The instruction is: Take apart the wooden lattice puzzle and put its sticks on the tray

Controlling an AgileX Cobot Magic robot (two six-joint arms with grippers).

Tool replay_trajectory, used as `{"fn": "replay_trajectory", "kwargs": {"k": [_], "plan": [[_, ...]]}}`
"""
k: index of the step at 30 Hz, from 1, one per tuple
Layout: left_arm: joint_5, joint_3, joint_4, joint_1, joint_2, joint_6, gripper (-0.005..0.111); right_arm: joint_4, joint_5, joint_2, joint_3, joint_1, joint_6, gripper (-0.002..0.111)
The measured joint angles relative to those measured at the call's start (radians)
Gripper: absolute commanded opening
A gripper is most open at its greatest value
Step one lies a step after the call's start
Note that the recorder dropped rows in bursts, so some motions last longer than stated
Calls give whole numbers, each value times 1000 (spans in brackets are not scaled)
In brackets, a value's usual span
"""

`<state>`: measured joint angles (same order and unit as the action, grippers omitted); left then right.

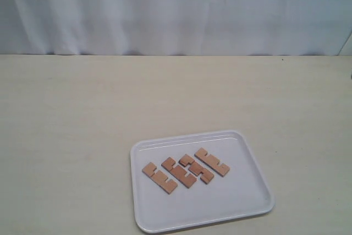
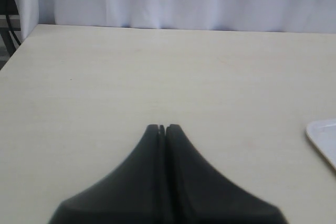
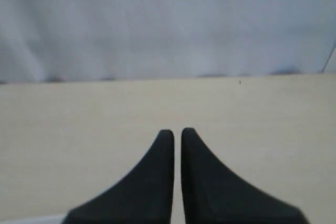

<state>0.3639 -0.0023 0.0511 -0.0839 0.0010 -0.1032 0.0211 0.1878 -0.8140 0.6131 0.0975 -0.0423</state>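
Four sticks point(image 1: 179, 172) lie flat, separated, side by side on the tray point(image 1: 253, 202), near and right of centre; left gripper point(image 2: 161, 128) and right gripper point(image 3: 177, 132) closed, empty; task appears complete.

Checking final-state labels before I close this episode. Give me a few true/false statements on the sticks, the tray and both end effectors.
1. Four sticks lie on the tray. True.
2. The sticks are locked together as a crossed grid. False: they lie flat, side by side in a row, and none crosses another.
3. The left end effector is shut and holds nothing. True.
4. The right end effector grips a stick. False: it is shut and holds nothing, over bare tabletop.
5. An end effector hangs over the tray in the exterior view. False: none shows in that view.
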Motion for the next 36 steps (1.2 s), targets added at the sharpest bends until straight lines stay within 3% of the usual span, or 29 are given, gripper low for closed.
{"fn": "replay_trajectory", "kwargs": {"k": [9,16,30,36], "plan": [[0,0,0,0,0,0,0,0,-182,490,-264,0,4,5],[0,0,0,0,0,0,0,0,-193,784,-333,0,4,5],[0,0,2,0,0,0,0,38,-143,810,-335,0,0,5],[0,0,2,0,0,0,0,46,-118,810,-432,0,0,5]]}}
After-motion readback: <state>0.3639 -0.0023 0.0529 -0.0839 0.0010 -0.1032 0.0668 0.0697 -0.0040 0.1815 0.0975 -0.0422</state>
